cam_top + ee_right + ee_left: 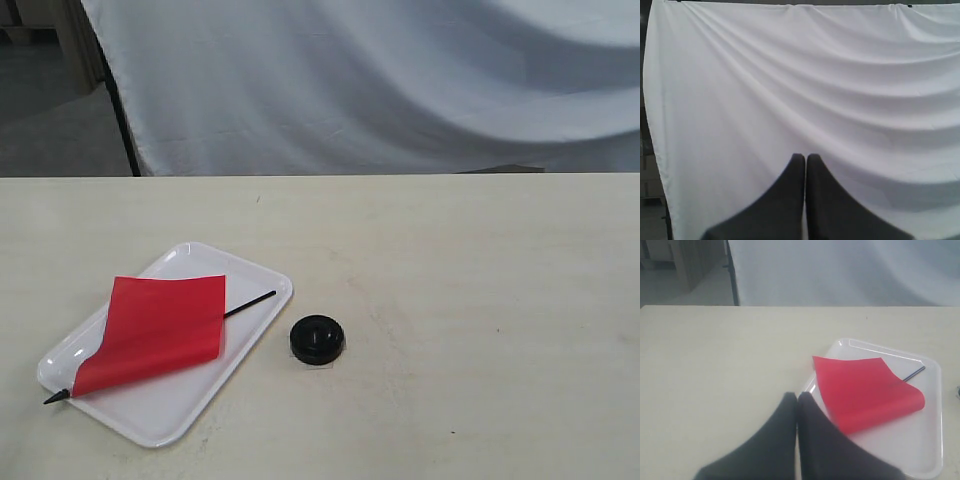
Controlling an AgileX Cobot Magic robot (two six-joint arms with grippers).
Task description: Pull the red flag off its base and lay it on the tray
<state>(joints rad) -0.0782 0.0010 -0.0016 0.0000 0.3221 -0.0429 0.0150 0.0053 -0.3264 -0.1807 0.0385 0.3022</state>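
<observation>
The red flag (155, 330) lies flat across the white tray (255, 278), its black stick running from the pointed tip over the tray's near left rim to the far right side. The black round base (318, 339) stands alone on the table just right of the tray. In the left wrist view the flag (865, 390) rests in the tray (935, 410), and my left gripper (797, 396) is shut and empty, off the tray's edge. My right gripper (805, 158) is shut and empty, facing the white cloth. Neither gripper shows in the exterior view.
A pale wooden table (480, 300) carries everything. A white cloth backdrop (400, 80) hangs behind its far edge, with a dark stand pole (122, 120) at the left.
</observation>
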